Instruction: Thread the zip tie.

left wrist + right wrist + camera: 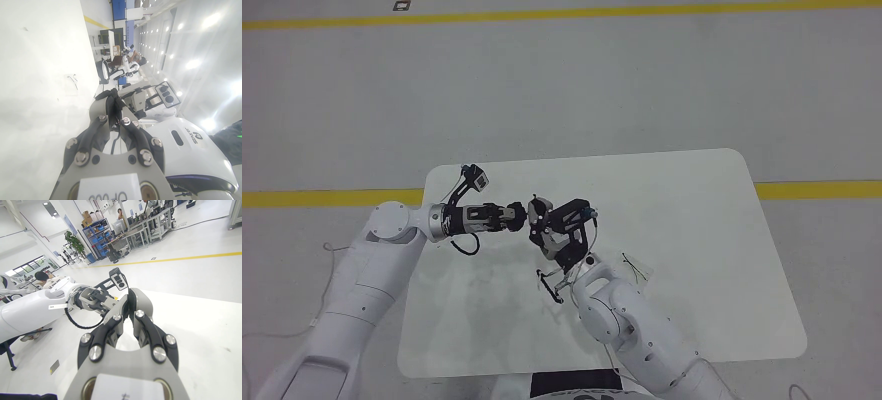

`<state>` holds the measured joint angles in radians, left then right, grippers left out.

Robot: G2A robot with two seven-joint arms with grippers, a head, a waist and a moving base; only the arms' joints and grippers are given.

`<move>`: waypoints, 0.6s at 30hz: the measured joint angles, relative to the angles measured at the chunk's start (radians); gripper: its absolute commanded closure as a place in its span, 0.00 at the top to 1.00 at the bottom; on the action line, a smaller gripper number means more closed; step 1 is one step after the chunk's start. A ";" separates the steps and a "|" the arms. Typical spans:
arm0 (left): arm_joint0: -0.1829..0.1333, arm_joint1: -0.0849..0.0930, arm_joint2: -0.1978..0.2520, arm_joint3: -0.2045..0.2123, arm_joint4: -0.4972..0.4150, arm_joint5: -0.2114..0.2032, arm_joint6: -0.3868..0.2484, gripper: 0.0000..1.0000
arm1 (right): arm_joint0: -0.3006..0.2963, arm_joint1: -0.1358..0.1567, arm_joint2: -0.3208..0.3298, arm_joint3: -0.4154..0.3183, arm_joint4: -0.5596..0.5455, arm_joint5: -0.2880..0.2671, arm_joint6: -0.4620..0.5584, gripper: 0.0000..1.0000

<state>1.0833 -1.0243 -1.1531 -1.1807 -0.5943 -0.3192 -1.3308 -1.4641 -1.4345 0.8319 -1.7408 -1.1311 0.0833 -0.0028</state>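
I am pinching the thin zip tie [129,296] tight in my right gripper [539,214], above the table [702,200]. My left gripper [514,215] is sitting tip to tip with it, fingers pressed together.

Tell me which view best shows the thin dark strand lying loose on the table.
Left wrist view: the strand lies bare on the white table, its bent, hooked shape plain. The top view gives the strand as faint thin lines beside the right arm. The right wrist view faces the left arm instead.
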 measured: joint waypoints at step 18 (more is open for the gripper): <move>0.000 0.000 0.000 0.000 0.000 0.000 0.000 0.00 | -0.007 -0.003 0.004 0.007 -0.025 -0.003 0.005 0.00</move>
<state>1.0833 -1.0243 -1.1531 -1.1807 -0.5943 -0.3192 -1.3308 -1.4714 -1.4376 0.8360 -1.7337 -1.1564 0.0803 0.0019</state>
